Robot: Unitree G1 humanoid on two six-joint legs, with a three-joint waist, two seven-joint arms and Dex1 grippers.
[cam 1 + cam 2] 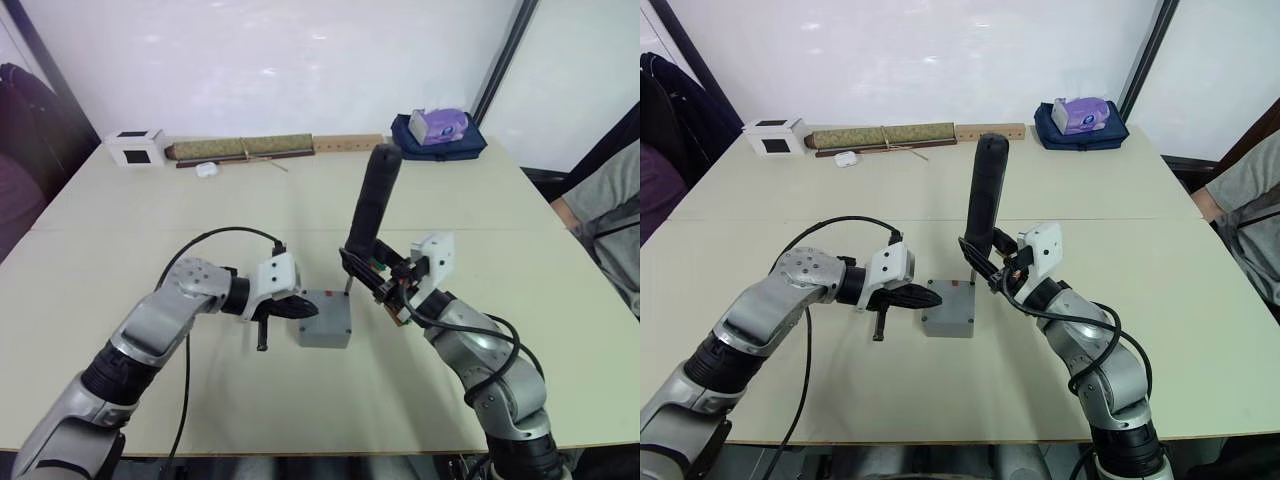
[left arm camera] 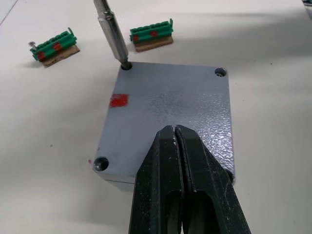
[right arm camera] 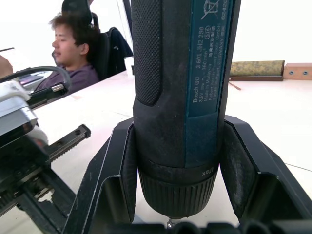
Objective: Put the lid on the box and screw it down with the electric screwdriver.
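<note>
At the middle of the table (image 1: 120,200), the lid (image 2: 170,107) sits on the box (image 1: 325,320). The left tool (image 2: 181,161), pressed together, bears down on it, probably steadying it, while the right tool (image 3: 175,195) clamps the screwdriver (image 1: 370,205) upright, bit in the far corner hole.

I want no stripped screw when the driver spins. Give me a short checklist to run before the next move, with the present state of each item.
1. Lid seated on box: ok, edges line up.
2. Bit in a corner hole: ok, tip sits in it.
3. Left tool pressing the lid: ok, shut, tips resting on it.
4. Right tool clamped on electric screwdriver: ok.
5. Screwdriver upright: not ok, it leans a little.
6. Screw in that hole: cannot tell.
</note>
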